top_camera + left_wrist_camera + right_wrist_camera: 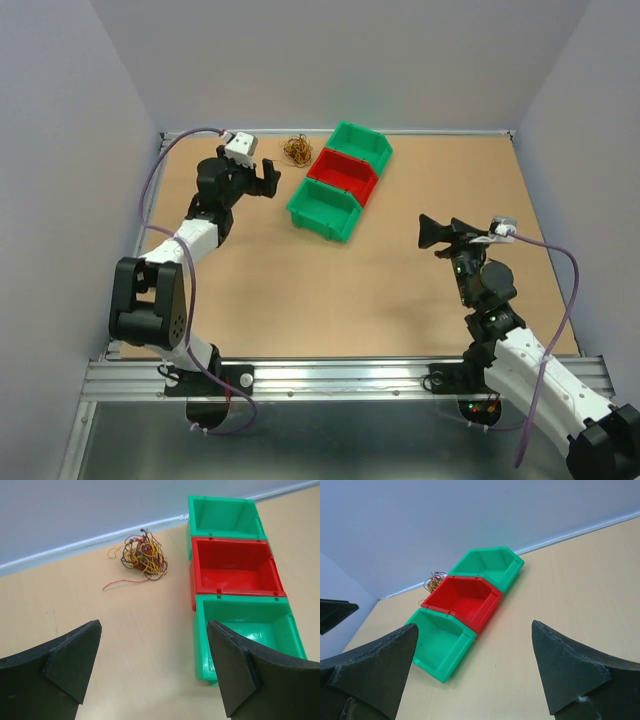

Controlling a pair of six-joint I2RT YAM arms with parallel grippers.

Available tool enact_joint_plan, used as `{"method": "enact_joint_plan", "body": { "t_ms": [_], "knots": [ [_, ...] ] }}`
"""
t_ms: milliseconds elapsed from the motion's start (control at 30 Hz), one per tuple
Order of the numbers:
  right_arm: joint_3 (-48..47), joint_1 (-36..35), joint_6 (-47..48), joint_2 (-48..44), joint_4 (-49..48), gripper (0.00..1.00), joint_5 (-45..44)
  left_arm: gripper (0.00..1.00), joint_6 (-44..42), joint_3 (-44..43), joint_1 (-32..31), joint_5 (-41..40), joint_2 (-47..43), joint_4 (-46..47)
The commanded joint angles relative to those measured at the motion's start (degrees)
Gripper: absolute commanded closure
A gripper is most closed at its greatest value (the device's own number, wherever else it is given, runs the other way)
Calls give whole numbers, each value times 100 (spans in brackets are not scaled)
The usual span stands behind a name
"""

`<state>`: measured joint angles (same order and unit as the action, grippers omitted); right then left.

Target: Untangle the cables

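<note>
The cables (296,150) sit in one tight knotted clump of brown, orange and yellow strands at the top centre of the overhead view, close to the back wall and just left of a row of three bins (343,172) — green, red, green. One thin strand trails loose on the tabletop (330,290). The left tool (258,183) hangs just lower left of the clump, jaws wide apart, holding nothing. The right tool (424,232) — at the frame's right — is likewise spread wide and empty.
</note>
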<state>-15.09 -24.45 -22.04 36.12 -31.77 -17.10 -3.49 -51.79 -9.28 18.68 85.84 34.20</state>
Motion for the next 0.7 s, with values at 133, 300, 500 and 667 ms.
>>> {"method": "enact_joint_plan", "body": {
  "t_ms": [133, 300, 500, 667],
  "knots": [
    [261, 1, 51, -360, -392, 0, 67, 1, 496, -1595, -13, 110, 1319, -912],
    [270, 1, 209, -430, -348, 0, 76, 1, 875, -2711, -30, 40, 2347, -1530],
    [270, 1, 279, -492, -339, 0, 111, 1, 1376, -4789, -109, -189, 4031, -2416],
    [261, -7, 306, -492, -312, 0, 67, 1, 1228, -6824, -346, -330, 5529, -3707]
  ]
}}
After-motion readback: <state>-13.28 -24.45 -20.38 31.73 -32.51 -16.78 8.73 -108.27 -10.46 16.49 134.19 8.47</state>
